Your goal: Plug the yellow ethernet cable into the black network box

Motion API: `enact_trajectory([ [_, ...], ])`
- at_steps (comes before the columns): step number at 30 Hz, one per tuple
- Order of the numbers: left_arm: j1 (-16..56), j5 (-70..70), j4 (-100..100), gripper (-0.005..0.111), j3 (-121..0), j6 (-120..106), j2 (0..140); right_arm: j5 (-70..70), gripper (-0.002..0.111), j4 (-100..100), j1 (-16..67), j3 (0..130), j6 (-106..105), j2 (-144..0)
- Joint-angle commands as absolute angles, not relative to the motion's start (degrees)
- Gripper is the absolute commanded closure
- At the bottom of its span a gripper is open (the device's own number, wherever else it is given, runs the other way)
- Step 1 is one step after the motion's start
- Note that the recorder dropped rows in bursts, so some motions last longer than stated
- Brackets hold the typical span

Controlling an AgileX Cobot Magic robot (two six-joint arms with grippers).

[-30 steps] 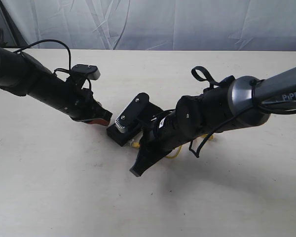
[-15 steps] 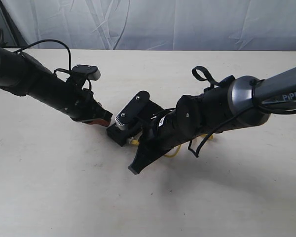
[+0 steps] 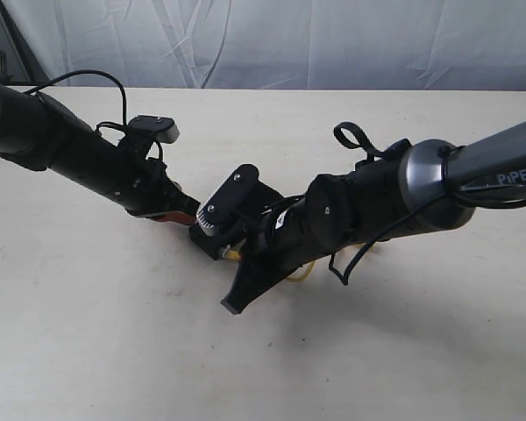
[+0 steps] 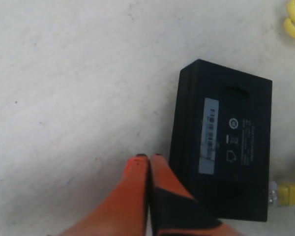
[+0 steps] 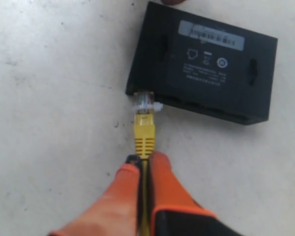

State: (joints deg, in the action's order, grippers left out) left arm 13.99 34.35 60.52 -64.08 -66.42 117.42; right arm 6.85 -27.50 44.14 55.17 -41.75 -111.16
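Yellow and thin, the yellow ethernet cable (image 5: 144, 132) is pinched just behind its boot by the closed right tool (image 5: 143, 162). Its clear plug (image 5: 145, 103) touches one end of the side of the black network box (image 5: 206, 69), which lies flat on the table (image 5: 49, 98) at the middle of the exterior frame. I cannot tell whether the plug has entered a port; pushed off-line, the cable could buckle or shove the box. Beyond, the left tool (image 4: 148, 160), shut on nothing, appears to brace the box near one corner, so the box may pivot.

Exterior: black network box (image 3: 205, 240) mostly behind right arm (image 3: 368, 197); label (image 5: 212, 34) print unreadable.
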Motion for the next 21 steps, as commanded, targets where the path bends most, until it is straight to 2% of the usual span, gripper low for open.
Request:
enact_trajectory([
  [1,13.8,34.9,60.5,0.107,-64.0,-66.6,117.7,3.7,0.109,-27.7,44.2,55.1,-42.1,-111.1],
  [21,13.8,37.7,60.7,0.107,-64.0,-66.5,117.7,-4.2,0.109,-27.7,44.2,55.1,-41.8,-114.1],
])
